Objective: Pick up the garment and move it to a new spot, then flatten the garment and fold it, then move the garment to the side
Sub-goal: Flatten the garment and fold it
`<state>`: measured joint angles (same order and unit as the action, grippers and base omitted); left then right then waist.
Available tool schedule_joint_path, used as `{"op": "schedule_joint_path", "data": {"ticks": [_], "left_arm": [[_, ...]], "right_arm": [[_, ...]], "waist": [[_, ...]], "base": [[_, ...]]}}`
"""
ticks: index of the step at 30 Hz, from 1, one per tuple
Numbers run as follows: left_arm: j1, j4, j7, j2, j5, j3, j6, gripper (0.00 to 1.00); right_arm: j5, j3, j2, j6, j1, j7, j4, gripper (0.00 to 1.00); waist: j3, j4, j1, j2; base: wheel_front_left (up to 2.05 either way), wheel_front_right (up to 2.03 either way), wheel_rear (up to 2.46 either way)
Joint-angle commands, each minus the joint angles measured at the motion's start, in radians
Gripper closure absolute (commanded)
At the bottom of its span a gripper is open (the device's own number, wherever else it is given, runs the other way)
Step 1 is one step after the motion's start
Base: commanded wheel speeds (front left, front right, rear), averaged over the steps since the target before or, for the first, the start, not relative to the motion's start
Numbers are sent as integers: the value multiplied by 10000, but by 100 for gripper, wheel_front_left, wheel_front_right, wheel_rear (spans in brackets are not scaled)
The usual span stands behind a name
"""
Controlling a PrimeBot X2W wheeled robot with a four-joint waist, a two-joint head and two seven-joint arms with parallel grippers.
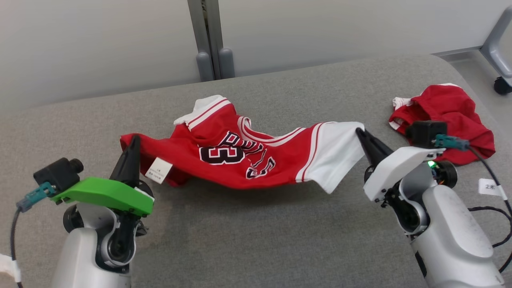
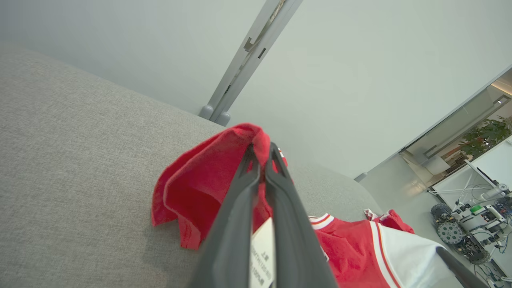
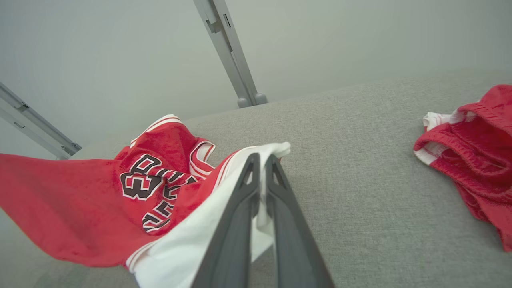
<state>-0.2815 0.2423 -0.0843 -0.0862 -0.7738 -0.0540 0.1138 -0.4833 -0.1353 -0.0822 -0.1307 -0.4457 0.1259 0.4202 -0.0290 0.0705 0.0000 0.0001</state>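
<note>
The garment [image 1: 248,154] is a red basketball jersey with black lettering and a white side panel, stretched and sagging between my two grippers above the grey surface. My left gripper [image 1: 134,141] is shut on its red corner, near a white label [image 1: 159,170]. In the left wrist view the fingers [image 2: 262,154] pinch red cloth [image 2: 192,192]. My right gripper [image 1: 359,132] is shut on the white edge. The right wrist view shows the white cloth [image 3: 276,150] clamped at my fingertips [image 3: 261,158], with the jersey [image 3: 140,184] hanging to the left.
A second red garment [image 1: 448,118] with white trim lies crumpled at the right end of the grey padded surface [image 1: 260,232]; it also lies at the right of the right wrist view [image 3: 476,144]. A pale wall and grey post [image 1: 208,40] stand behind. Cables hang beside my right arm.
</note>
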Motion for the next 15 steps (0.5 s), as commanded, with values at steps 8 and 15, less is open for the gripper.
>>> {"op": "schedule_joint_path", "data": {"ticks": [8,15], "left_arm": [[-236,-3288,-1237,-476,-946,548,-468,100],[-1242,-5890,-2060,-746,-1164,726,-1166,100]], "right_arm": [[-1346,1025,-201,1,234,1067,-3722,100],[-1805,2084,56,1,-113,2151,-6489,100]], "waist": [[670,255,0,-1],[861,292,0,-1]], "base": [[0,0,0],[0,0,0]]}}
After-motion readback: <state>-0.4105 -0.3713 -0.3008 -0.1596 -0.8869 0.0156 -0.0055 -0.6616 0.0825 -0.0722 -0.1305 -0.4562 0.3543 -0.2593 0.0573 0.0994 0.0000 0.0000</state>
